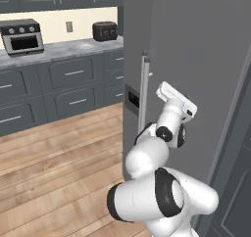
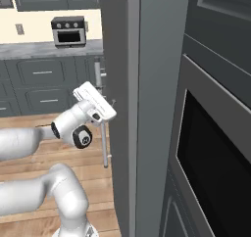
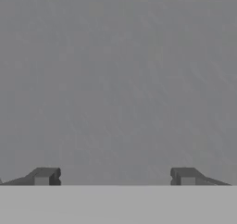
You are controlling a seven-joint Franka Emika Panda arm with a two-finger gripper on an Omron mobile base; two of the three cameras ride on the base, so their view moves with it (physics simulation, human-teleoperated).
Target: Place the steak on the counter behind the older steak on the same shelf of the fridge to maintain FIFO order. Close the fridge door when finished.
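Looking along the hand view, I see the pincer (image 3: 115,177) open wide with nothing between its two dark fingertips (image 3: 44,176), facing a plain grey surface. From the base views, the pincer (image 1: 182,100) is up against the closed front of the fridge (image 1: 196,59), just beside its vertical bar handle (image 1: 143,91). Behind, the counter (image 1: 59,49) carries a toaster oven (image 1: 20,36) and a toaster (image 1: 105,31). I cannot find either steak.

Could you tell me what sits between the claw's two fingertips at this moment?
Nothing: the claw stands open, and in the hand view the gap between its tips shows just the flat grey fridge face close ahead.
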